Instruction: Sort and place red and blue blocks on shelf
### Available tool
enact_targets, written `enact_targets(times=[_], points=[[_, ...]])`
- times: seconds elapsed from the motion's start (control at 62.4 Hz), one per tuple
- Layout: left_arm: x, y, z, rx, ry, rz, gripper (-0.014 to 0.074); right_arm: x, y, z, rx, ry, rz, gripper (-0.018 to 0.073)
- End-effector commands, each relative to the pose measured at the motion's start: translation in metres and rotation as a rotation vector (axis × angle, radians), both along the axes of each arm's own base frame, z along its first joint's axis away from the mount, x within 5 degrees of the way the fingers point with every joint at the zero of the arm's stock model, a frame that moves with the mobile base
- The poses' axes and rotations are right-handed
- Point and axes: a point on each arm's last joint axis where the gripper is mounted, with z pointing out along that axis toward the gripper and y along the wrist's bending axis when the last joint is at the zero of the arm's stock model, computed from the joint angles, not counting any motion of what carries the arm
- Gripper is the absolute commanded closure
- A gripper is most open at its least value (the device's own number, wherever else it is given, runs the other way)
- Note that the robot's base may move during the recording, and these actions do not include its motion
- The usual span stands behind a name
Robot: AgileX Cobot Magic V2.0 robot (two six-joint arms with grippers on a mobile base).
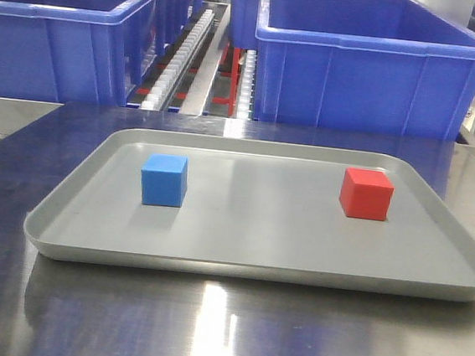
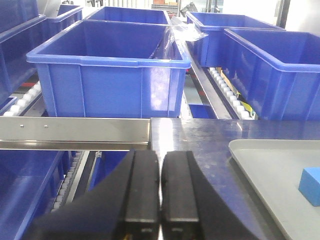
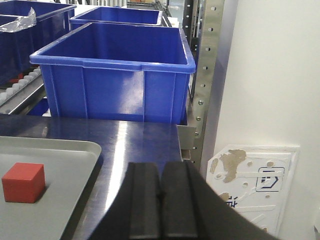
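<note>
Front-facing view: at the far side, a left bin [image 1: 48, 50] and a right bin [image 1: 365, 81] stand on the shelf [image 1: 199, 73], whose roller tracks run between them. Nearer, on the steel table [image 1: 205, 335], a grey tray [image 1: 255, 255] holds the blue block [image 1: 164, 179] at left and the red block [image 1: 366, 194] at right. They are well apart and each lies flat on one face. This spacing appears meant to give each arm its own block without crossing. Left wrist view: the left claw [image 2: 160, 190] hangs near the table's left edge, fingers pressed together and empty, with the blue block to its right. Right wrist view: the right claw [image 3: 160, 200] is likewise closed on nothing, with the red block to its left. Judgement: sorting not yet begun.
</note>
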Motion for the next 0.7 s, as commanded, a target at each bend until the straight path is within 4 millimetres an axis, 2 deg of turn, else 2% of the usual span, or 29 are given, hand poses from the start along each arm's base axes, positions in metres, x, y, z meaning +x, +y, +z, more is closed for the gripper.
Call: enact_targets(times=[0.0, 0.689], points=[[-0.0006, 0.0008, -0.0004, -0.013, -0.070, 0.006, 0.0472, -0.0040, 0.0002, 0.0162, 0.000, -0.130, 0.002, 0.0501], [-0.0006, 0.0008, -0.0004, -0.013, -0.070, 0.006, 0.0472, -0.0040, 0.0002, 0.0162, -0.001, -0.130, 0.003, 0.0501]])
